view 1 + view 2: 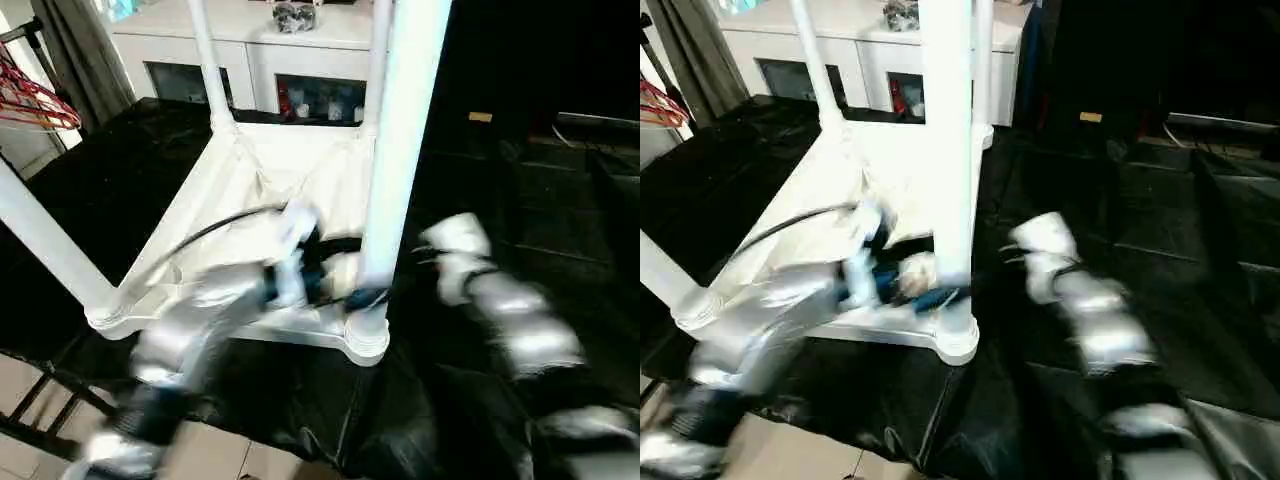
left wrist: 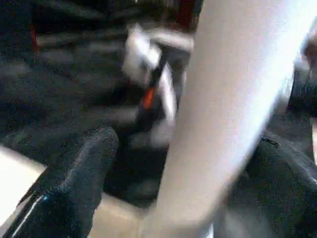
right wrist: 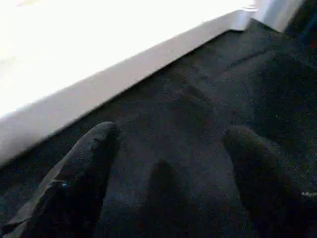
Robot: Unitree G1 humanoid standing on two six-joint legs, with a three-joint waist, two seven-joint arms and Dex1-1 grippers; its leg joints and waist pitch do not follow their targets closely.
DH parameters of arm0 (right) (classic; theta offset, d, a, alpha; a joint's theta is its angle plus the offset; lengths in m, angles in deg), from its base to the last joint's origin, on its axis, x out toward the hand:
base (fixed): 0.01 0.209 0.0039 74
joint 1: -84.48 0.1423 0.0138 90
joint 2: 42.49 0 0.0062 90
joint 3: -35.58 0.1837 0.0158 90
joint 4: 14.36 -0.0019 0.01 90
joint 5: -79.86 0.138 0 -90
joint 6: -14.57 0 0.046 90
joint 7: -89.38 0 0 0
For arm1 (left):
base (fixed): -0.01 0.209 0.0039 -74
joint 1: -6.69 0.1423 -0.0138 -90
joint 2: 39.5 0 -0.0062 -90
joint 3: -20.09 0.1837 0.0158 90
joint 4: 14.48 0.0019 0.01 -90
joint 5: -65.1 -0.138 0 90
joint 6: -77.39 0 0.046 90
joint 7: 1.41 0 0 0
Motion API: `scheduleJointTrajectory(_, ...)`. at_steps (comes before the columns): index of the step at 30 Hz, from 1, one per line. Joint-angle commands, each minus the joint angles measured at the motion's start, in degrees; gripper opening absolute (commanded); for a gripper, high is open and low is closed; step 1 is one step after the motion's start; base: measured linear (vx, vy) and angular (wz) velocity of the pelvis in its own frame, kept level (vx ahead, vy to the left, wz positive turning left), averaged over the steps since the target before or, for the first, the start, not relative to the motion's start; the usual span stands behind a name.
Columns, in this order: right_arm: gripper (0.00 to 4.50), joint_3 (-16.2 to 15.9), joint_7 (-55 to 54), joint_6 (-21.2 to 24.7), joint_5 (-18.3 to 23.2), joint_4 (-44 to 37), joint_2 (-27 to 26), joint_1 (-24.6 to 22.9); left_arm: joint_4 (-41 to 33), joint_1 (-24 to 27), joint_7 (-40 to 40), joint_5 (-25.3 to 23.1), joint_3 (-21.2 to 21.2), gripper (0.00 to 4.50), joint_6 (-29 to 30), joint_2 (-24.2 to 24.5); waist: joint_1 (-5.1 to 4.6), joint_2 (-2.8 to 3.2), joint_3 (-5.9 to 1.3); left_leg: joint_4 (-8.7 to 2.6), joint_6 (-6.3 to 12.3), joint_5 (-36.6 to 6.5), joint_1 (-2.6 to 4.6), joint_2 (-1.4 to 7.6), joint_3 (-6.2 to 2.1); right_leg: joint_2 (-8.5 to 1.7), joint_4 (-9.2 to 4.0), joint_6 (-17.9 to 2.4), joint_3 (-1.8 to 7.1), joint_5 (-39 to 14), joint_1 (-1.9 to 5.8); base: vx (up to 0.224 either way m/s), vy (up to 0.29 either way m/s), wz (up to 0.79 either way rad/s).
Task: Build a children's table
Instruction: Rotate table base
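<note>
The children's table lies upside down on a black sheet; its white ribbed underside point(image 1: 250, 180) faces up. Four white tube legs stand in the corner sockets: two at the back point(image 1: 205, 60) point(image 1: 378, 60), one at the near left point(image 1: 40, 240) and one at the near right point(image 1: 400, 150). My left gripper point(image 2: 188, 144) is open low at the near right leg point(image 2: 223, 124), which stands between its black fingers point(image 2: 74, 183). My right gripper point(image 3: 173, 163) is open over the black sheet, just beside the tabletop's white edge point(image 3: 99, 84), with nothing between its fingers. My right forearm point(image 1: 500, 300) lies to the right of that leg.
A white cabinet point(image 1: 250, 40) with glass doors stands behind the table. Red hangers point(image 1: 30, 95) hang at the far left. The black sheet point(image 1: 520, 180) covers the floor to the right. A dark frame point(image 1: 40, 400) and pale tiles point(image 1: 230, 455) lie at the near left.
</note>
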Motion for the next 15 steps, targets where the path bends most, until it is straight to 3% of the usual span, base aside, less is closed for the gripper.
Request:
scheduleJointTrajectory(1,3.77,-0.6,4.1,1.4,1.1,-3.7,1.9,-1.0,1.7,0.0,-3.3,-2.1,0.5,4.31,-1.5,2.1,0.48,-0.54,-3.43,-4.14,2.02,-14.5,0.07,1.37,-0.37,-2.97,-5.03,-8.8,2.42,-19.5,3.21,0.0,0.0,0.0)
scheduleJointTrajectory(4,3.77,-1.6,9.7,3.0,2.3,-7.8,5.6,-2.9,4.8,-1.1,-6.1,-4.5,2.2,4.12,-3.9,4.2,0.62,-0.5,-3.41,-4.04,2.18,-14.3,0.19,1.49,-0.27,-3.07,-4.95,-10.2,2.46,-18.6,3.09,0.0,0.0,0.0)
scheduleJointTrajectory(7,3.77,-2.2,14.1,3.6,3.1,-11.5,8.8,-4.6,8.3,-2.7,-8.1,-7.2,3.5,3.8,-6.7,5.4,1.3,-0.49,-3.44,-3.97,3.15,-13.9,0.29,1.5,-0.2,-2.98,-5.07,-9.6,2.58,-18.2,3.07,0.0,0.0,0.0)
scheduleJointTrajectory(9,3.77,-2.4,17.2,7.4,3.4,-15.1,12.4,-6.1,12.2,-4.6,-9.4,-10.2,5.2,3.68,-9.1,6.0,1.61,-0.7,-3.48,-3.95,3.11,-13.0,0.24,1.45,-0.26,-2.98,-4.99,-9.5,2.52,-18.2,3.29,0.0,0.0,0.0)
scheduleJointTrajectory(11,3.77,-2.5,18.0,8.1,3.4,-15.9,13.2,-6.6,13.0,-4.9,-9.9,-10.7,5.7,3.56,-9.9,6.2,1.94,-0.82,-3.53,-3.85,3.05,-12.4,0.08,1.56,-0.24,-3.28,-4.92,-9.9,2.57,-18.0,3.33,0.0,0.0,0.0)
scheduleJointTrajectory(15,3.77,-1.5,24.4,12.1,8.0,-22.8,17.0,-9.5,17.4,-6.3,-11.2,-14.1,7.6,3.3,-12.9,6.5,2.53,-0.68,-3.57,-3.79,3.61,-12.0,0.03,1.69,-0.27,-3.29,-5.02,-9.5,2.55,-17.9,3.36,0.0,0.0,0.0)
